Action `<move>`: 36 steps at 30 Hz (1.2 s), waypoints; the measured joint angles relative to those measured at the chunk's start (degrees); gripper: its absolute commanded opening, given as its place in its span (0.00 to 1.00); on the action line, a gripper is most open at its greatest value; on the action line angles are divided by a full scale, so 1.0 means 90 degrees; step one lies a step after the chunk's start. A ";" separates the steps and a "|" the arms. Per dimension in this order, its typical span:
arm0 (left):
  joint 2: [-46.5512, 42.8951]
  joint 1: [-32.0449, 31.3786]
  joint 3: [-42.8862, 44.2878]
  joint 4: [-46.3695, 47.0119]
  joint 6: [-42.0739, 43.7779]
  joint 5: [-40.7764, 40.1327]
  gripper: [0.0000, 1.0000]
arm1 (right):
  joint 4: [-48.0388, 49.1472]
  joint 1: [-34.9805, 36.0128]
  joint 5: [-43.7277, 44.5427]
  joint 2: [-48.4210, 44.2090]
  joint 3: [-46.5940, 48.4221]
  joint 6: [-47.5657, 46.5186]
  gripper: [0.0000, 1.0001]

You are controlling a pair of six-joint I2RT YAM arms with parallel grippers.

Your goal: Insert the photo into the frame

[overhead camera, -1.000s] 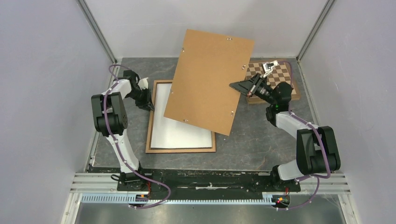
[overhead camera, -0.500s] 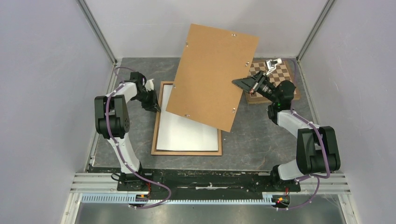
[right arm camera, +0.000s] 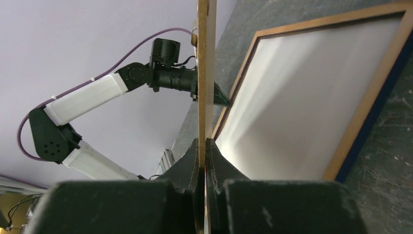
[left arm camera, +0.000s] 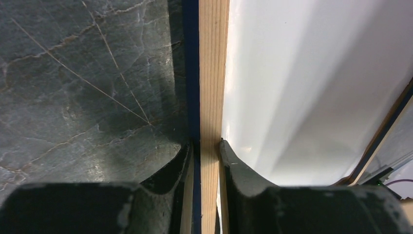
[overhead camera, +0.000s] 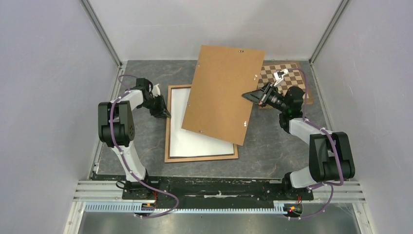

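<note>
The frame (overhead camera: pixel 202 158) lies flat on the table, light wood face up. The photo (overhead camera: pixel 195 139) lies inside it, white reverse up. My left gripper (overhead camera: pixel 165 115) is shut on the frame's left rail near its middle. In the left wrist view the jaws (left arm camera: pixel 207 146) pinch the wood and blue rail (left arm camera: pixel 212 73), with the white photo (left arm camera: pixel 302 83) to the right. My right gripper (overhead camera: pixel 248 95) is shut on the right edge of the brown fibreboard panel (overhead camera: pixel 221 92) and holds it tilted above the frame's far right part. In the right wrist view its jaws (right arm camera: pixel 202 144) clamp the panel edge (right arm camera: pixel 206 58), above the frame (right arm camera: pixel 363 107) and photo (right arm camera: pixel 297 102).
A wooden chessboard (overhead camera: pixel 292 78) lies at the back right, partly under the right arm. Grey walls stand close on both sides and behind. The panel hides the frame's far right corner. The left arm (right arm camera: pixel 97 92) shows in the right wrist view.
The frame with the photo has slid to the right across the table, held by my left gripper. The panel in my right gripper has shifted right and come lower over it.
</note>
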 measured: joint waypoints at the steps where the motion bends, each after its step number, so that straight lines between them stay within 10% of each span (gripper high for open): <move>1: -0.0007 -0.0002 -0.0015 0.0012 -0.0012 0.0017 0.29 | -0.0056 0.0000 0.0000 0.0000 -0.0041 -0.0056 0.00; 11: -0.0158 -0.0070 -0.0087 -0.0087 -0.0126 0.0177 0.62 | -0.0362 0.0238 0.0000 0.0078 -0.0192 -0.0294 0.00; 36: -0.1222 -0.0053 -0.0085 -0.0874 0.0850 -0.0799 0.66 | 0.0760 0.0619 -0.0828 0.1851 0.0231 0.0806 0.00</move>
